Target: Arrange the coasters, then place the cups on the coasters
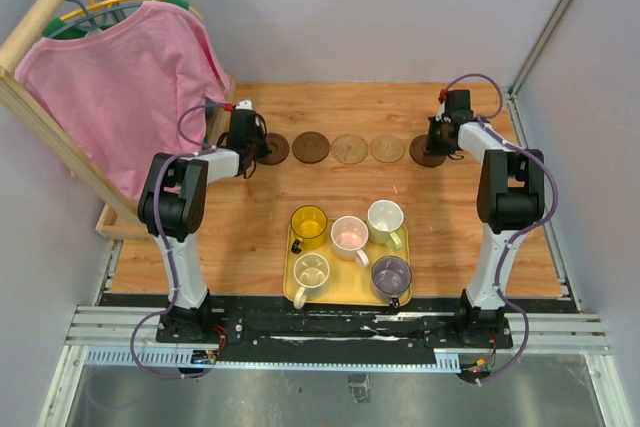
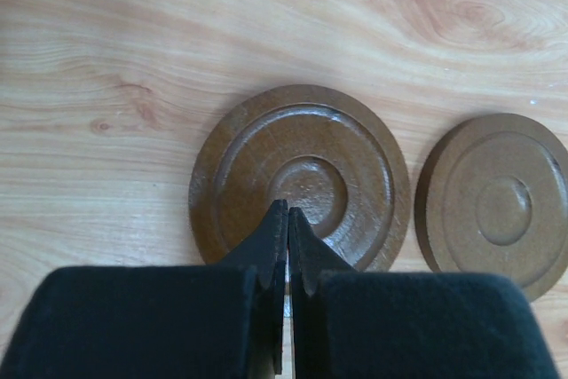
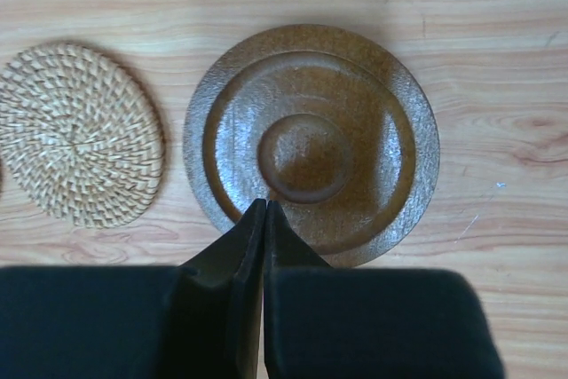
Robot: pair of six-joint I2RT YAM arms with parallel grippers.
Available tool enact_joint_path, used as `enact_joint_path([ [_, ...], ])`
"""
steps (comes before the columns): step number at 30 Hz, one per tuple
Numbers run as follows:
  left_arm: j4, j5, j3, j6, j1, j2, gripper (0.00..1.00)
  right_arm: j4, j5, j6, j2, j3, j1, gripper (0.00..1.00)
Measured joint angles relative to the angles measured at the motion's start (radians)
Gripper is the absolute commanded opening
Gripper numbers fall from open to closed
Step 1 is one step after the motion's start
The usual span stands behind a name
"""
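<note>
Five coasters lie in a row across the far part of the wooden table: dark brown (image 1: 275,148), dark brown (image 1: 311,147), woven tan (image 1: 349,148), woven tan (image 1: 387,148) and dark brown (image 1: 426,154). My left gripper (image 2: 287,210) is shut with nothing between its fingers, its tips over the leftmost dark coaster (image 2: 300,166); the second dark coaster (image 2: 501,206) lies to its right. My right gripper (image 3: 266,206) is also shut and empty, tips over the rightmost dark coaster (image 3: 311,144), beside a woven coaster (image 3: 80,130). Yellow (image 1: 309,225), pink (image 1: 349,235), green (image 1: 386,219), cream (image 1: 311,272) and purple (image 1: 391,274) cups stand together near the arms.
The cups stand on a yellow rectangular tray (image 1: 290,292) at the near middle of the table. A pink shirt (image 1: 120,87) hangs from a wooden rack (image 1: 40,117) at the far left, close behind my left arm. Grey walls close in the back and right sides.
</note>
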Motion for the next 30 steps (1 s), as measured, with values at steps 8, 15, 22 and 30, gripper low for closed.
enact_joint_path([
  [8,-0.031,0.041,0.069,-0.028,0.04,0.067,0.01,0.0,-0.003,0.0,0.037,0.015,-0.023,0.01],
  [15,-0.039,0.064,0.117,-0.034,0.047,0.101,0.01,0.006,-0.007,0.0,0.05,0.019,-0.024,0.01],
  [22,-0.042,0.085,0.129,-0.04,0.053,0.109,0.01,0.008,-0.016,0.005,0.051,0.019,-0.051,0.01],
  [30,-0.04,0.153,0.105,-0.047,0.057,0.096,0.01,0.01,-0.019,0.024,0.051,0.018,-0.077,0.01],
])
